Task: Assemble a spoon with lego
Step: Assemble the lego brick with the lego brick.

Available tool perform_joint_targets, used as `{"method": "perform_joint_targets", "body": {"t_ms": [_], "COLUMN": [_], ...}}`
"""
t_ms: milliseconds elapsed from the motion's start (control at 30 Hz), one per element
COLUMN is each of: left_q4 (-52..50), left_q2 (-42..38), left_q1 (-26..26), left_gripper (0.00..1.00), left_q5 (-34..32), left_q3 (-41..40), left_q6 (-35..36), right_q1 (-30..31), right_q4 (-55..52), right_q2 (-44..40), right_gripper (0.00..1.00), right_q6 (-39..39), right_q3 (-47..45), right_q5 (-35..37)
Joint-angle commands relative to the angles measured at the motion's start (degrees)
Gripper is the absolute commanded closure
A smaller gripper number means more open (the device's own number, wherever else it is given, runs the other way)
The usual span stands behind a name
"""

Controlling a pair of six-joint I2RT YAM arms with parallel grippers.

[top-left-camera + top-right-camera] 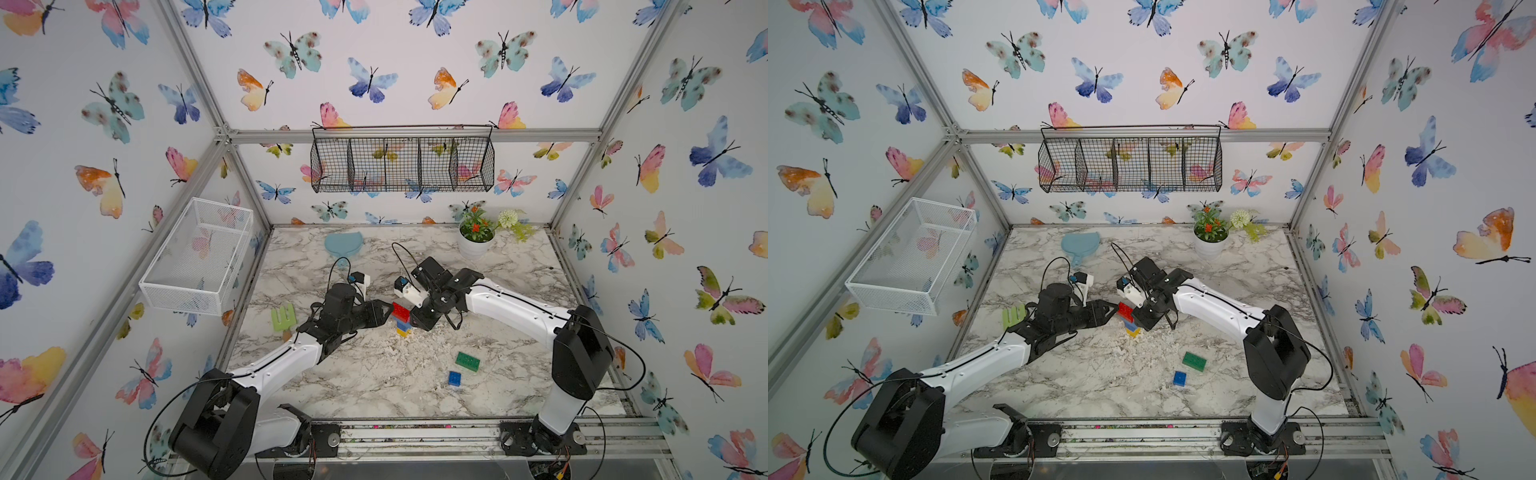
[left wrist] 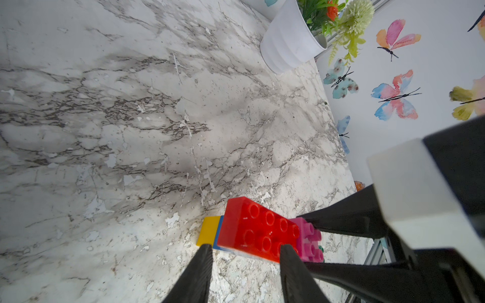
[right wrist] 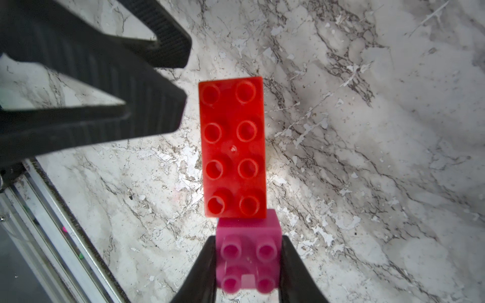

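Observation:
The partly built spoon [image 1: 401,319] stands mid-table in both top views: a red brick [image 3: 233,147] on top, with blue and yellow [image 2: 208,230] bricks under it. My right gripper [image 3: 248,242] is shut on a pink brick [image 3: 248,262], which sits against the red brick's short end. My left gripper [image 2: 246,249] is open. Its fingertips [image 2: 206,251] are close against the stack's long side. A green brick [image 1: 467,360] and a small blue brick [image 1: 454,378] lie loose nearer the front.
A pale-teal paddle [image 1: 343,245] lies at the back. A pale green pronged utensil [image 1: 284,318] lies left of my left arm. A white flowerpot [image 1: 475,247] stands at the back right. A white wire basket [image 1: 199,257] hangs on the left wall and a black one [image 1: 403,164] on the back wall.

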Motion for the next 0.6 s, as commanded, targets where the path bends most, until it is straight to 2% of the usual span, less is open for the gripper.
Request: {"method": "perform_joint_targets", "body": {"t_ms": [0, 567], "left_q4": [1.5, 2.8], "left_q2": [0.3, -0.1], "left_q1": [0.1, 0.1], "left_gripper": [0.55, 0.56], "left_q5": [1.6, 1.8], "left_q3": [-0.8, -2.5], "left_q6": [0.8, 0.5], "right_q1": [1.1, 2.9], "right_q4": [-3.8, -12.2], "right_q2": [2.6, 9.7], "right_gripper": [0.99, 0.99], "right_q6": [0.7, 4.5], "right_q3": [1.3, 8.2], "right_q5": [2.9, 8.1]}}
